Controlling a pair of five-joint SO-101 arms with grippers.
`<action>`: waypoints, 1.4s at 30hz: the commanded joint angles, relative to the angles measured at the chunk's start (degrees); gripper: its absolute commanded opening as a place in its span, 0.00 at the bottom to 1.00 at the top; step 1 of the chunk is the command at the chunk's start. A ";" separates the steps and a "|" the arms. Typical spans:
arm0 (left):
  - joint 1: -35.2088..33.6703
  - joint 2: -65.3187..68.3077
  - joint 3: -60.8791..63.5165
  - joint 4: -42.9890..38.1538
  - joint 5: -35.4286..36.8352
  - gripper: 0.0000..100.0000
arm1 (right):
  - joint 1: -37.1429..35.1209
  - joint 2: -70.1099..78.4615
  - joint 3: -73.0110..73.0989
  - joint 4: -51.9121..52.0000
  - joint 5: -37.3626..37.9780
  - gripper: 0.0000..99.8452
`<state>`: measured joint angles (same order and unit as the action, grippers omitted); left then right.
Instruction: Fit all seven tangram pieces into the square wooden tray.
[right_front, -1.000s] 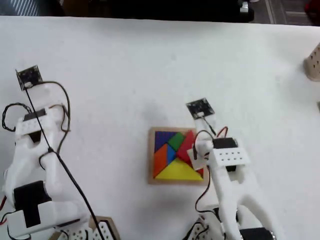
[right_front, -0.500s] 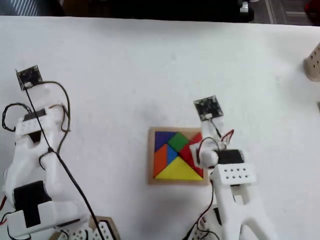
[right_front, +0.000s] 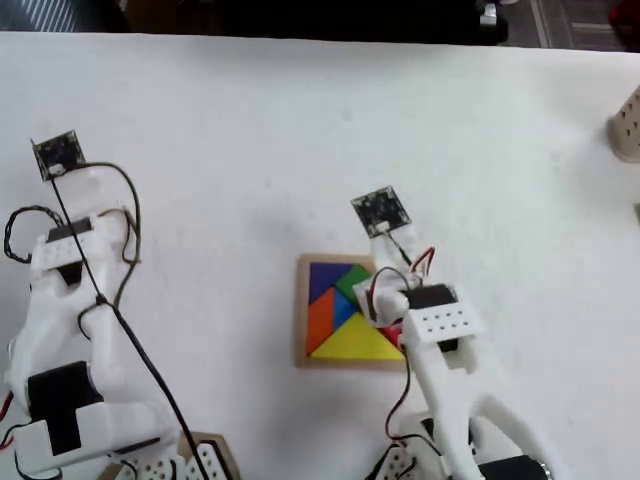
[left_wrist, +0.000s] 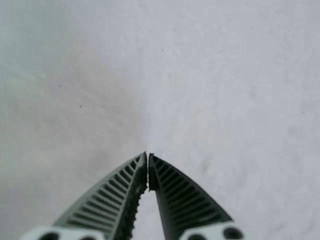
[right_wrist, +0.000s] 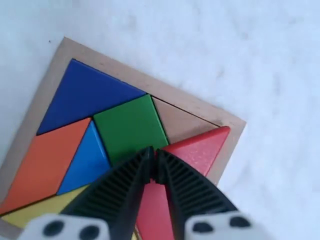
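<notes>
The right fingers (right_wrist: 131, 186) are pressed together with nothing between them. Their tips are placed over the square wooden tray (right_wrist: 52, 82), at the line where the green square (right_wrist: 131, 127) meets the red triangle (right_wrist: 200, 150). Whether the tips touch the pieces cannot be told. One corner of the red triangle appears to reach onto the tray's rim. A bare triangular patch of tray floor (right_wrist: 181, 122) is seen between that triangle, the green square and the rim.

Seen from the high view, the other pieces are laid flat inside the tray:
- The dark blue triangle (right_wrist: 85, 97) is at 11 o'clock.
- The orange parallelogram (right_wrist: 47, 160) is at 9 o'clock.
- The light blue triangle (right_wrist: 89, 162) is near the middle.
- The yellow triangle (right_front: 355, 342) is at 6 o'clock.

In that view the green square is at 12 o'clock, and the red triangle at 3 o'clock is partly covered by the right arm (right_front: 445, 345), which comes in from 5 o'clock of the tray. The tray lies on the white table (right_front: 250, 130), slightly toward 5 o'clock of its middle.

The left fingers (left_wrist: 115, 200) are likewise pressed together, empty, over bare table. The left arm (right_front: 60, 300) is at 9 o'clock of the tray, well apart from it. A beige perforated object (right_front: 625, 125) is seen at the table's edge, at 2 o'clock of the tray.
</notes>
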<state>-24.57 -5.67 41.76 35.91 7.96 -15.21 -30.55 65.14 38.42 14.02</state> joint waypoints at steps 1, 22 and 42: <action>0.92 -0.04 -2.73 0.53 -0.79 0.02 | 0.84 0.66 -1.23 3.65 -0.18 0.02; 0.92 -0.57 -2.64 0.97 -0.79 0.02 | 15.16 -26.86 6.86 14.64 4.48 0.02; 8.92 -41.80 34.02 -7.12 -11.69 0.02 | 19.21 -72.75 25.23 30.99 4.48 0.02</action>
<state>-16.84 -40.66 73.14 30.37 -2.77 3.60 -101.49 90.99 65.41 17.71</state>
